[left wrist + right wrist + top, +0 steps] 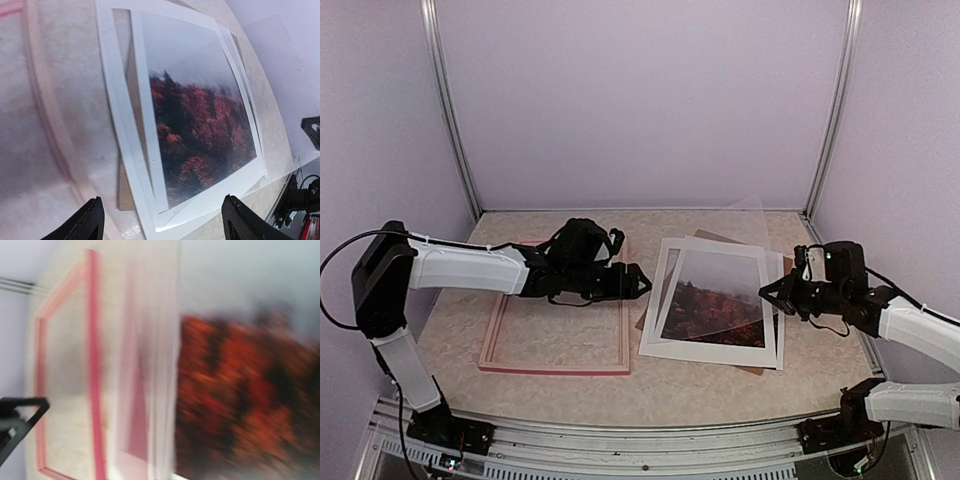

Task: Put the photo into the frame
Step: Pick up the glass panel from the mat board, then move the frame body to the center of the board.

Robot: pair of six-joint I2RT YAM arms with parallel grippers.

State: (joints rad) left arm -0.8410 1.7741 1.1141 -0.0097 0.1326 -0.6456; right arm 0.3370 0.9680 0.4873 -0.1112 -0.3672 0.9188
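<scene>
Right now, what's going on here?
The frame lies flat at left, empty. The left hand hovers open near its right rail, holding nothing. The right hand is shut at the right edge of the photo, seemingly pinching a clear sheet tilted up over it. The photo is not in the frame yet.

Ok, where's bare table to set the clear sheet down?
Free: the near strip of table in front of the frame and photo, and the tabletop inside the frame's opening. Crowded: the narrow gap between frame and photo, the frame's far side under the left arm, and the right edge beside the clear sheet.
</scene>
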